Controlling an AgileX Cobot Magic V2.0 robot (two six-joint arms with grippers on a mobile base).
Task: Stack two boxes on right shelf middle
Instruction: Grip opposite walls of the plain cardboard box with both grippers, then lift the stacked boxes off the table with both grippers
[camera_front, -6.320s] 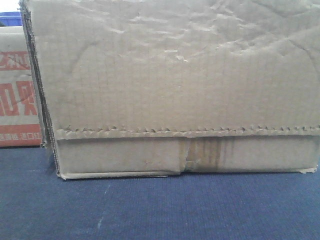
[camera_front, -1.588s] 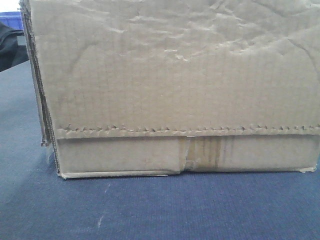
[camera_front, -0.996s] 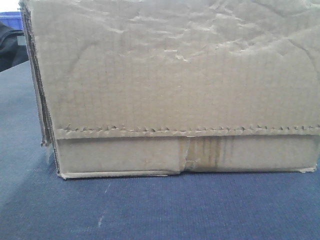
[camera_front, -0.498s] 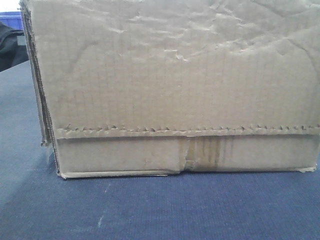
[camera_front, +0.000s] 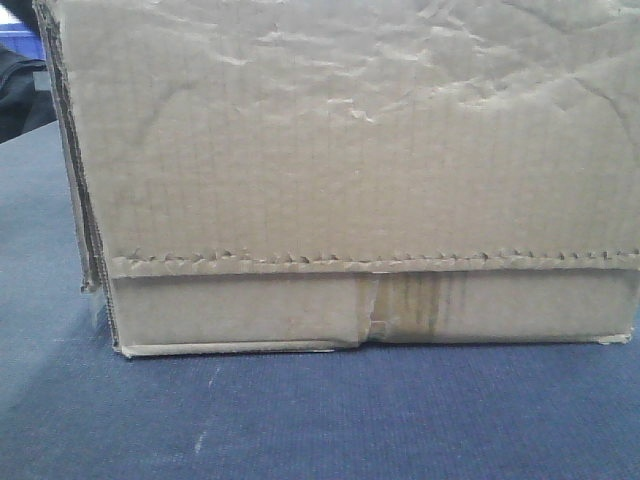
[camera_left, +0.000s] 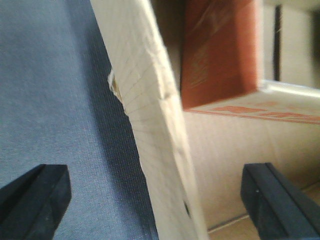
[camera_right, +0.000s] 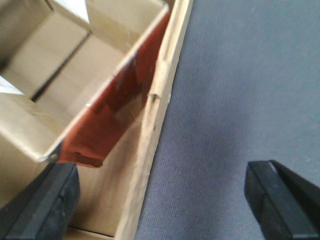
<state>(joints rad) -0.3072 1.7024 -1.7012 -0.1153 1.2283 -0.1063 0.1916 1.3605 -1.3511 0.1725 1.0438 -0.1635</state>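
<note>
Front view: brown box (camera_front: 340, 170) sits on the blue cloth (camera_front: 320, 430); no shelf in sight.
Left gripper (camera_left: 156, 199): fingers wide apart, straddling a side wall, not yet pinching.
Right gripper (camera_right: 162, 197): fingers apart too, astride the opposite wall.
Tip: close both sides together, then lift level.
Count: two boxes, the red-printed box (camera_left: 220, 55) nested inside; two grippers.

Soft even light, blurry wrist views
</note>
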